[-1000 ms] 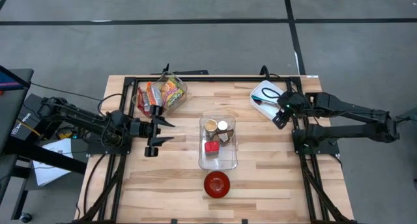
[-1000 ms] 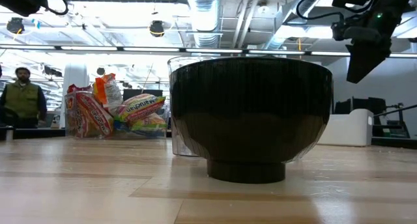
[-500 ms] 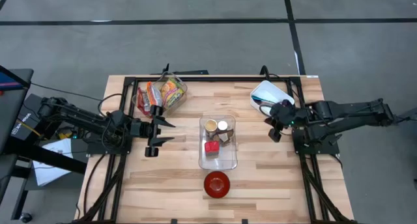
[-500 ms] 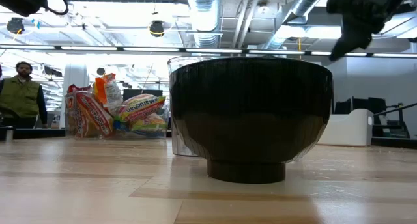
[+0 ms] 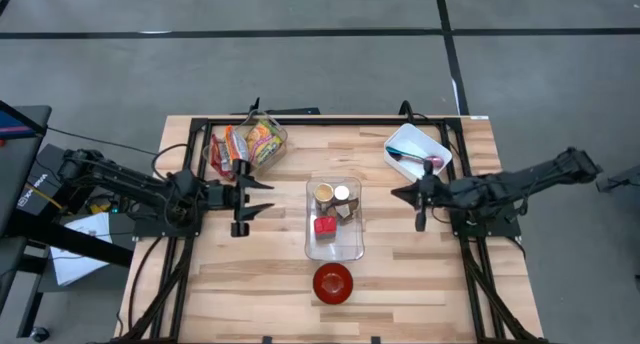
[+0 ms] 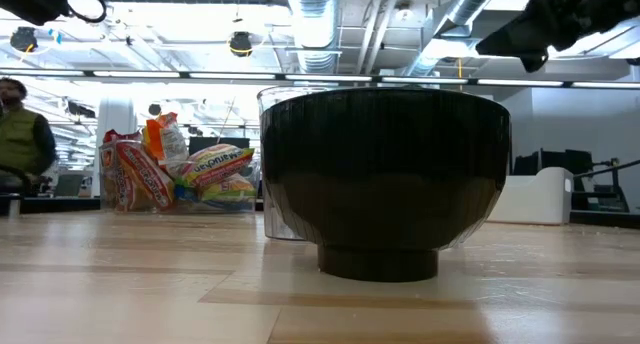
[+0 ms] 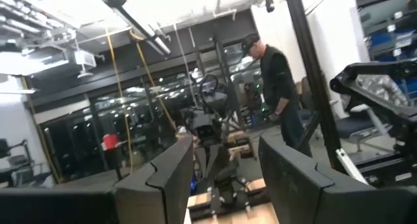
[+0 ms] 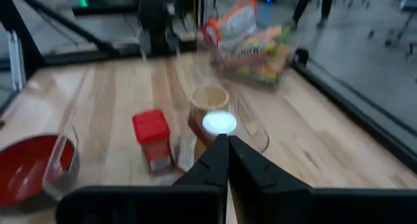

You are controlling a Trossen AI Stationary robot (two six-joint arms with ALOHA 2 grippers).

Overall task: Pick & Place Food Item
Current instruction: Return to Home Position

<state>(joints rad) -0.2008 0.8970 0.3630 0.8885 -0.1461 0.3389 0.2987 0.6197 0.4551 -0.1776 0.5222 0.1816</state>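
A clear tray (image 5: 352, 246) at the table's middle holds a red-lidded jar (image 5: 323, 225), two round tubs (image 5: 323, 192) and a brown piece (image 5: 346, 211). A red bowl (image 5: 333, 283) stands in front of it; in the low view the bowl (image 6: 385, 179) looks dark. My right gripper (image 5: 395, 194) is shut and empty. It is level, right of the tray, and points at it; its wrist view shows the jar (image 8: 151, 139) beyond the tips (image 8: 221, 142). My left gripper (image 5: 268, 196) stands open and empty left of the tray, its fingers apart in the left wrist view (image 7: 221, 165).
Snack bags (image 5: 248, 144) in a clear bin sit at the far left and also show in the low view (image 6: 180, 174). A white tray (image 5: 418, 149) with utensils stands at the far right. A person stands in the room beyond the table (image 7: 277, 87).
My right gripper has left the spot over the white tray, swung toward the table's near edge and left toward the clear tray, and tipped from pointing down to level.
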